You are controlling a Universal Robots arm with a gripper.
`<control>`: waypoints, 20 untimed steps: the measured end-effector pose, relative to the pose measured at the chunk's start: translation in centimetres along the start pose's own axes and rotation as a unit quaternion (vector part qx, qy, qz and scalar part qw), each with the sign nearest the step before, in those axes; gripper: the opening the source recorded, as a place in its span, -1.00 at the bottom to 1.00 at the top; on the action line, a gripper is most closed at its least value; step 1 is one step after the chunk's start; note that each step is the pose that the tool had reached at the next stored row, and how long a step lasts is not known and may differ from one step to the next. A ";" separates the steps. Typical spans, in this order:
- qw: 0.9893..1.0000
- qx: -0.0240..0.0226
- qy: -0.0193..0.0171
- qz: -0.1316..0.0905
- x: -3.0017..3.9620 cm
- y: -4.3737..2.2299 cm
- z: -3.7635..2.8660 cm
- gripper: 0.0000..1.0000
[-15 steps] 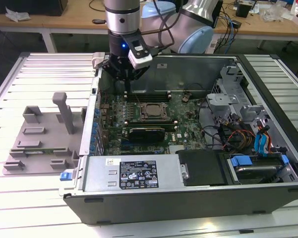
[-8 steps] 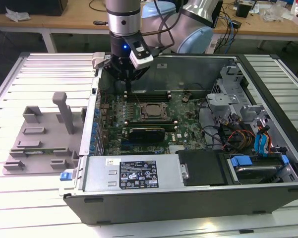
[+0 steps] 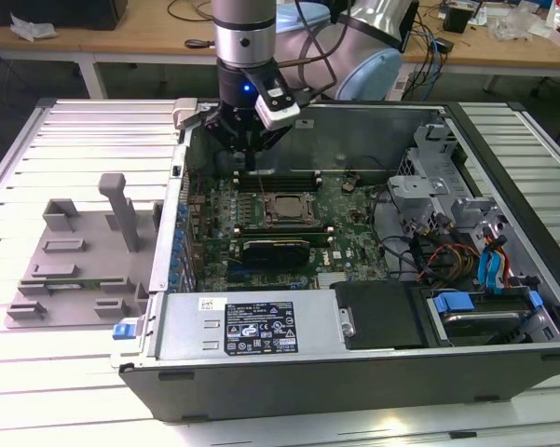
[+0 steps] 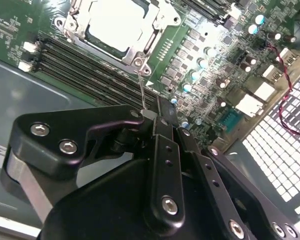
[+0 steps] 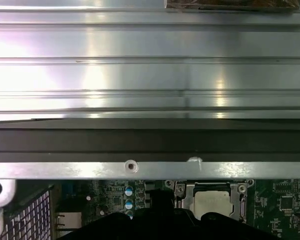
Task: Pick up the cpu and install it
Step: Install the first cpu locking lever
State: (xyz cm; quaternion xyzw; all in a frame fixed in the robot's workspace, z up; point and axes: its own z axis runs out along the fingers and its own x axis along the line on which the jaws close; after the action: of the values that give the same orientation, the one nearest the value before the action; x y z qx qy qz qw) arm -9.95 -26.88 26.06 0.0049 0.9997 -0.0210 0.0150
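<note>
Slatted metal bench (image 3: 65, 130), open computer case (image 3: 354, 354), clenched empty hand (image 3: 250, 158) above socketed cpu (image 3: 284, 208).

We're looking at the arm (image 3: 245, 28) now: a polished silver cylinder, with a pale blue-grey joint housing (image 3: 368, 65) behind it. Below the cylinder we see a black collar with a small blue light (image 3: 246, 89) glowing on it. A white boxy module (image 3: 278, 104) sits clipped to the side. In the second wrist view, we get the end effector (image 4: 157, 125) close: matte black linkage plates, rounded edges, studded with silver screws (image 4: 68, 146).
</note>
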 end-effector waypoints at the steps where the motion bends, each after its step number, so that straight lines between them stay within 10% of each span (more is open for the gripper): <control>1: 1.000 0.000 0.000 0.000 -0.10 0.00 0.01 -0.79; 20: 1.000 0.000 0.007 0.000 -4.44 0.08 1.02 -0.79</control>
State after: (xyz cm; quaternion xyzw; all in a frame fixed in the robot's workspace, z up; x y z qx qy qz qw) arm -5.48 -26.88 25.17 0.0047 0.9997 -0.0210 0.0077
